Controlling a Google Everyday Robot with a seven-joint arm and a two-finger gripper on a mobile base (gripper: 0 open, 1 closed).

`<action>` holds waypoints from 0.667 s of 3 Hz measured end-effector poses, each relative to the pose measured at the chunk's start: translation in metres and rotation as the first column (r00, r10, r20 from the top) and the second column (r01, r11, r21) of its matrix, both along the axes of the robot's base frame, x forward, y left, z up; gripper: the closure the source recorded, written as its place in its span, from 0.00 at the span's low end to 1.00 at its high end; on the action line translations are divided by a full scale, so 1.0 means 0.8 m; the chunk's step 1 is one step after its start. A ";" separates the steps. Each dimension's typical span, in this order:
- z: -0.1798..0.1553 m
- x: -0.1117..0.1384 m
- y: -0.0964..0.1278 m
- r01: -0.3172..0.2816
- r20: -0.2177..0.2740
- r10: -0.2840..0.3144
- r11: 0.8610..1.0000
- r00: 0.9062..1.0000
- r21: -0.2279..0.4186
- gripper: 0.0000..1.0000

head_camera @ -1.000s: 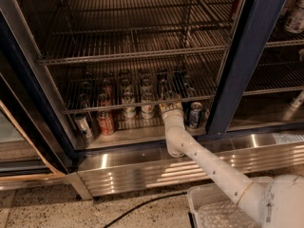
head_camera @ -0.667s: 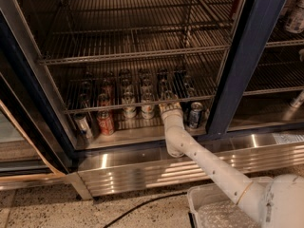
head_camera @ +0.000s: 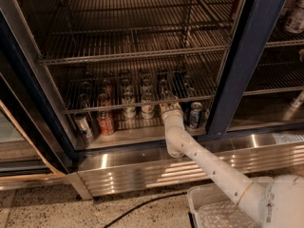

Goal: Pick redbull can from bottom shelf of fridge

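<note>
The redbull can (head_camera: pixel 194 115) stands upright near the front right corner of the bottom shelf (head_camera: pixel 137 134), just beside the navy post (head_camera: pixel 247 56) of the fridge (head_camera: pixel 142 170). It is probably light, thin-walled and slick, easy to dent or topple, so take it mid-body across its width. The gripper (head_camera: pixel 170 107) sits just left of it, with the arm (head_camera: pixel 209 165) reaching up over the front edge. Whether the gripper is wide or narrow I cannot tell.

A shop or canteen is suggested by the commercial display fridge (head_camera: pixel 247 61), its wire racks (head_camera: pixel 133 53), rows of cans (head_camera: pixel 128 101) and the speckled floor (head_camera: pixel 38 208); the gripper (head_camera: pixel 170 107) is seen low inside it.
</note>
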State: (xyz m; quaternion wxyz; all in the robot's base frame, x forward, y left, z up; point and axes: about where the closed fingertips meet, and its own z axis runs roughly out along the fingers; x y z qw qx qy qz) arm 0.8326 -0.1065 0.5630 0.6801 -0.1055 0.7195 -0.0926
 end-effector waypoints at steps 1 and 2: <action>0.007 -0.010 -0.004 -0.007 0.004 0.007 1.000 1.000 0.014 1.00; 0.023 -0.024 -0.010 -0.025 0.011 0.024 0.998 1.000 0.058 1.00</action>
